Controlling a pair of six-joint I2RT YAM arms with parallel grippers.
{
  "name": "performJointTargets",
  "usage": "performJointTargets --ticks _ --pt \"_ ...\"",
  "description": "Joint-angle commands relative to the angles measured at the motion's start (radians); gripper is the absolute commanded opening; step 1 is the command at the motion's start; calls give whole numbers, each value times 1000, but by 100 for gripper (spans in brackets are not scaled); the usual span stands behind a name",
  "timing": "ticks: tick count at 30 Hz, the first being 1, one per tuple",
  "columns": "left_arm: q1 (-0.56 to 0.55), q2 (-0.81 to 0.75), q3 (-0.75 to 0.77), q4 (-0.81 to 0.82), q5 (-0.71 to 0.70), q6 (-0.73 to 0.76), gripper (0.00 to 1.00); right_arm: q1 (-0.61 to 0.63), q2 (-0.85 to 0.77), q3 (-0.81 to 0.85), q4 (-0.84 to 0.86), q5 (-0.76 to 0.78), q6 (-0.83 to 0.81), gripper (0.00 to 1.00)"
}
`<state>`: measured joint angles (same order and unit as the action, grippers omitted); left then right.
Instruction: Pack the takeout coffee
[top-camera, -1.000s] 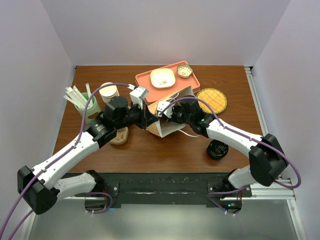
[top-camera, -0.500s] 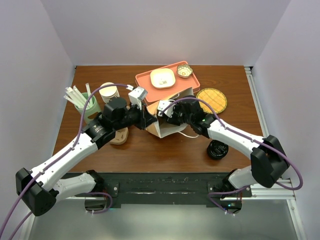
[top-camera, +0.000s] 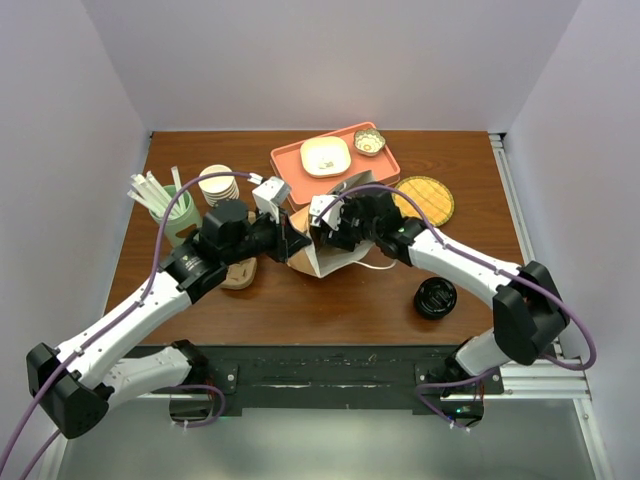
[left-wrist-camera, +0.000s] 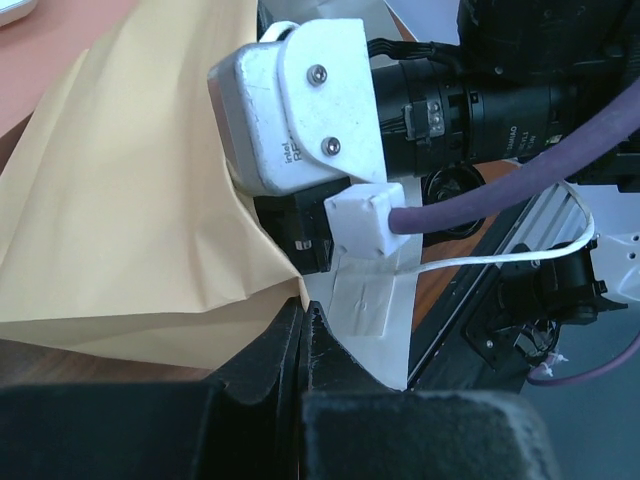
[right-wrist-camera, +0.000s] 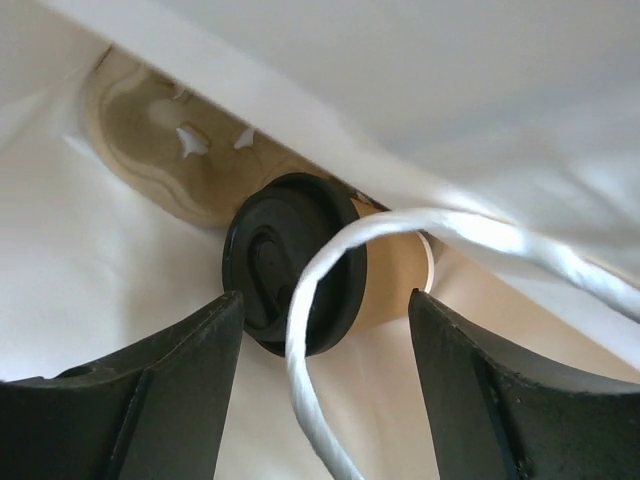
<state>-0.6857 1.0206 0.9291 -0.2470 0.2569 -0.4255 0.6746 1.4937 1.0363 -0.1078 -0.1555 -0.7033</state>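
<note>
From above, we see the brown paper bag (top-camera: 345, 262) lying on the dark wooden table (top-camera: 330, 300). Left wrist: our left gripper (left-wrist-camera: 303, 335) is clenched on the bag's edge. Right wrist: our right gripper (right-wrist-camera: 322, 310) stands released, fingers flanking the small black-lidded takeout coffee cup (right-wrist-camera: 285, 262), sideways inside the bag.

**A:** Bags?
**B:** One brown paper bag (top-camera: 338, 260), in the middle of the table (top-camera: 300, 312). One takeout coffee (right-wrist-camera: 295, 262) with a black lid, seen only by the right wrist camera.
**A:** By the far edge?
**B:** One orange tray (top-camera: 290, 162), carrying one cream square plate (top-camera: 325, 155) and one small bowl (top-camera: 369, 141).
**A:** Toward the right edge?
**B:** One yellow round mat (top-camera: 424, 200), and one squat black round piece (top-camera: 436, 298) closer to the near edge.
**A:** Left?
**B:** One stack of cream paper cups (top-camera: 218, 183), number unclear. One green holder (top-camera: 173, 215) of white sticks (top-camera: 148, 189), too bunched to count. One flat tan piece (top-camera: 240, 274).
</note>
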Motion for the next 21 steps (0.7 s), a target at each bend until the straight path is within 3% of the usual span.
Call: performJointTargets --ticks 1,6,16,20,21 --pt "-14 -47 -21 37 94 8 0 -26 43 41 -73 10 54 68" --pt "-14 -50 -23 41 91 8 0 -26 60 39 -66 -18 61 64" --pt "-14 -45 -21 49 91 2 0 -26 74 30 -66 -67 25 70" --pt "-14 -42 -12 46 82 1 0 -27 79 27 -58 -62 21 59" --pt "-15 -42 -9 46 79 -1 0 -27 79 28 -56 -56 19 52"
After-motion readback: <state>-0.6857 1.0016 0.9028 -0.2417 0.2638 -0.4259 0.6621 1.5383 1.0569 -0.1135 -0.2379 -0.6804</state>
